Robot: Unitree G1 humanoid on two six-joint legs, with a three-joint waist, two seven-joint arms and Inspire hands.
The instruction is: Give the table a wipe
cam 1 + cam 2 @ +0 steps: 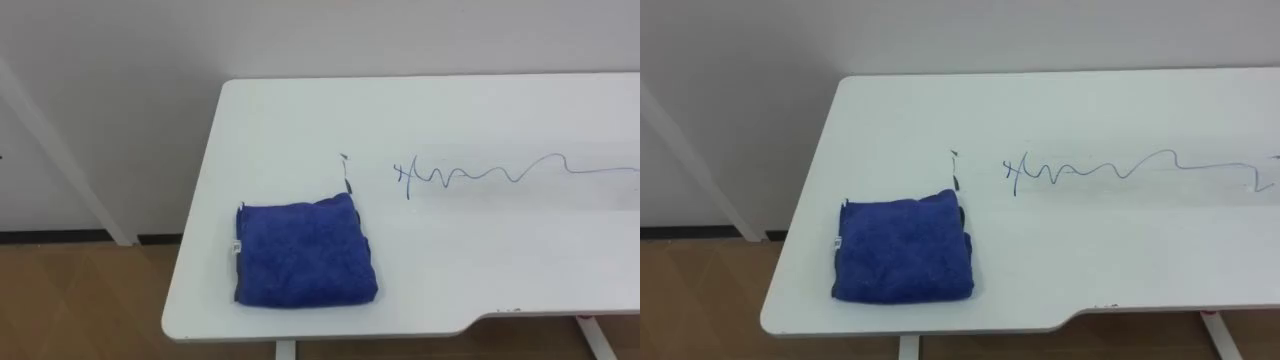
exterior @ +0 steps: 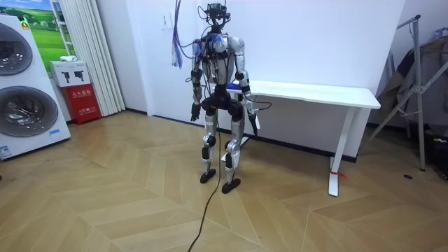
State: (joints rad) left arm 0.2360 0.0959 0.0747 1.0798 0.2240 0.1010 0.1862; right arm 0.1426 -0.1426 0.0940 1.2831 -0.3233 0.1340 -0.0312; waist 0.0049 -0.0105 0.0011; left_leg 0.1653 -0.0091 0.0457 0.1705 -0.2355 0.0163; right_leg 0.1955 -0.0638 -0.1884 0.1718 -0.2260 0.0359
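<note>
In the room view the left hand (image 2: 194, 112) and right hand (image 2: 247, 105) hang low beside the robot's hips; I cannot tell how their fingers stand. The robot stands at the left end of the white table (image 1: 500, 250). A folded blue cloth (image 1: 305, 255) lies at the table's near left corner. A blue pen scribble (image 1: 480, 175) runs to its right, farther back.

Washing machine (image 2: 24, 112): white, round door, at the room view's left edge.
Red box (image 2: 84, 103): just right of the washing machine.
Curtain (image 2: 87, 42): pale, behind the red box, right of the washing machine.
Metal stand (image 2: 420, 77): far right of the washing machine.
Floor (image 2: 105, 203): wooden herringbone, under the washing machine.
</note>
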